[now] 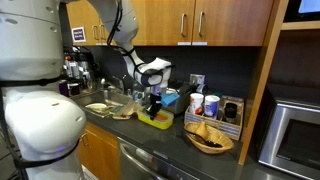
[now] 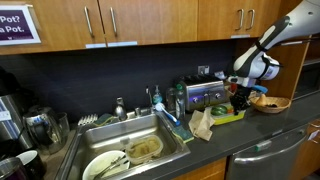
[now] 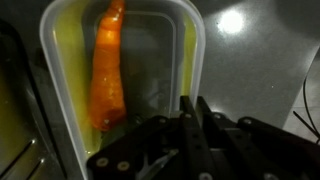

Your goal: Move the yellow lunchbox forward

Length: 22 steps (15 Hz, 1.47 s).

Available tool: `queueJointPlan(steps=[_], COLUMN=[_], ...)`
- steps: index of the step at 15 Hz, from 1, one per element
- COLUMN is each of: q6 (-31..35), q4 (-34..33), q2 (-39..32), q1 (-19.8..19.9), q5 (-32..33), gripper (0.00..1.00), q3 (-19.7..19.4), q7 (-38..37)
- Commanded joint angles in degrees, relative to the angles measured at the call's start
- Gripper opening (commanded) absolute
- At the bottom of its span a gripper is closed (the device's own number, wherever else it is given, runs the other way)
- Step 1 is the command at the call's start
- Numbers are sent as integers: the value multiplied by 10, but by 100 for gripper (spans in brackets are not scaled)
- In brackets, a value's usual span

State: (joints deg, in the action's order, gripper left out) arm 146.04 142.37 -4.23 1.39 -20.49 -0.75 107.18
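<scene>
**On the box's right wall: pincer gripping, forward slide yet to come**

Closest to the wrist camera, at lower centre of the frame, the pincer point(image 3: 192, 102) is reaching down onto the right-hand wall of the yellow lunchbox point(image 3: 150, 50). Its two dark fingers are standing almost together. The pale rim is running down into the narrow slit between them, so the pincer is looking clamped on that wall rather than spread wide. Nothing else is being held. An orange item point(image 3: 108, 70) is lying lengthways inside the box at upper left, and the dark surface point(image 3: 255, 90) is showing at right.

Farther off, in both exterior views, the yellow lunchbox point(image 1: 155, 120) point(image 2: 228, 116) is sitting flat on the surface, not raised, with the pincer point(image 1: 152, 105) point(image 2: 238, 103) coming down onto it from above. The box is lying between the toaster point(image 2: 205, 95) and the wicker basket point(image 2: 270, 103), well apart from the sink point(image 2: 130, 150) at lower left.

As a judgement, the approach and the grip are appearing done, and the slide forward itself is looking like the part left to do. Whether the box is already sitting forward of its starting place cannot be told from these frames.
</scene>
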Motion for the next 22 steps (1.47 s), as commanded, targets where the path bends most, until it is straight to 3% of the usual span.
queueJointPlan(steps=[1,5,6,22], q6=[11,10,0,0], q4=[22,24,6,9], q2=[19,22,5,7], q1=[4,3,5,5], q5=[-8,-5,2,2], gripper=[2,2,8,8], q3=[9,9,7,7], q7=[-10,-10,-7,-7])
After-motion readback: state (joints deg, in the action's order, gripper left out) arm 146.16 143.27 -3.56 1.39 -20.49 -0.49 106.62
